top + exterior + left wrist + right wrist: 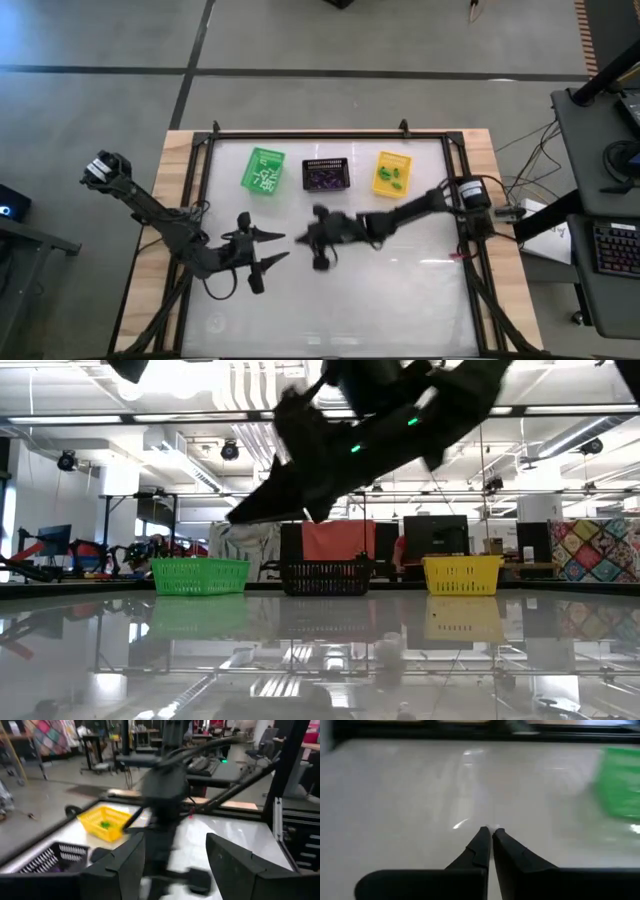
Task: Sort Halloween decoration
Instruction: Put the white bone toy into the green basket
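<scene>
Three small baskets stand in a row at the table's far side: green (pixel 263 170) with white decoration pieces, black (pixel 326 175) with purple ones, yellow (pixel 392 172) with green ones. My right gripper (pixel 316 243) hangs over the table's middle, in front of the black basket, pointing toward the left edge. It is shut, with a tiny white decoration piece (pixel 492 826) at its tips. My left gripper (pixel 262 258) hovers left of it, open and with nothing between its fingers (pixel 125 865). It faces the right arm (pixel 165 795). My right gripper pinches a tiny white piece (pixel 492 826) between the free ends of its two fingers. Only a pale speck of it shows past the tips. The fingers slant slightly down toward the table's left side, and the piece is lifted clear of the table.
The tabletop is glossy glass inside a black frame (pixel 330 133), with wooden edges outside it. In the low view the baskets, green (pixel 200 575), black (pixel 325 577) and yellow (pixel 462 573), line the far side. The right arm (pixel 350 450) hangs above them. Bare glass lies toward the near edge.
</scene>
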You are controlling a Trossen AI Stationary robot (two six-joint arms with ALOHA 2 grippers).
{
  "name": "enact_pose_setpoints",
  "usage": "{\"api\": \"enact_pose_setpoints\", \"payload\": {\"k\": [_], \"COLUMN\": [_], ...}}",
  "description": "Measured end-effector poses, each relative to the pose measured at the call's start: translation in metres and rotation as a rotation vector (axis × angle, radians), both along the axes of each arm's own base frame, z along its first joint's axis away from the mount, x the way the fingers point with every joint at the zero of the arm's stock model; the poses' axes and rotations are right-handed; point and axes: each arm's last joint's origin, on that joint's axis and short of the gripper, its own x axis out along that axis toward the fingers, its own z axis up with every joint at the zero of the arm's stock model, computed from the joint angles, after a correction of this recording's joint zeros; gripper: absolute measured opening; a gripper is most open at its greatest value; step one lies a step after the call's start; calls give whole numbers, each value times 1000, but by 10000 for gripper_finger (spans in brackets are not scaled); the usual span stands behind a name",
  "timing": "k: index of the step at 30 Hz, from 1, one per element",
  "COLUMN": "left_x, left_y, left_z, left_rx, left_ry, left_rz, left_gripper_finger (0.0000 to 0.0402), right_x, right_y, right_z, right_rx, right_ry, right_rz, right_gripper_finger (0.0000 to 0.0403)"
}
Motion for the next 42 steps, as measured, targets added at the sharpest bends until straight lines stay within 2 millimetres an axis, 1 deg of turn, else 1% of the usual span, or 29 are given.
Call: {"api": "enact_pose_setpoints", "payload": {"k": [4, 6, 9, 11, 14, 18, 21, 23, 25, 28, 32, 35, 42], "left_x": [-9, -14, -19, -22, -27, -34, -37, -39, -40, -40, -40, -39, -37], "left_y": [1, 3, 6, 8, 11, 14, 16, 17, 18, 19, 18, 17, 16], "left_z": [12, 15, 18, 20, 22, 27, 30, 32, 32, 31, 30, 29, 27], "left_rx": [52, 66, 82, 87, 103, 125, 130, 131, 134, 145, 151, 152, 145], "left_ry": [-20, -22, -21, -21, -15, -19, -24, -26, -23, -13, -8, -4, -3], "left_rz": [29, 47, 82, 106, 151, 199, 203, 204, 203, 203, 202, 202, 202], "left_gripper_finger": [192, 192, 192, 192, 192, 192, 192, 192, 192, 192, 192, 192, 192], "right_x": [13, 19, 27, 34, 48, 73, 91, 100, 108, 116, 124, 126, 127], "right_y": [-42, -59, -84, -101, -121, -138, -147, -150, -152, -154, -154, -155, -156], "right_z": [15, 25, 32, 34, 35, 24, 17, 14, 9, 0, -1, 1, 4], "right_rx": [7, 9, 8, 6, 4, 26, 37, 28, 16, 11, 3, 9, 37], "right_ry": [-49, -91, -123, -138, -173, -190, -204, -206, -198, -168, -152, -119, -110], "right_rz": [-98, -135, -189, -225, -266, -299, -351, -412, -435, -435, -425, -398, -405], "right_gripper_finger": [8, 8, 8, 8, 8, 8, 8, 8, 8, 9, 13, 34, 113]}}
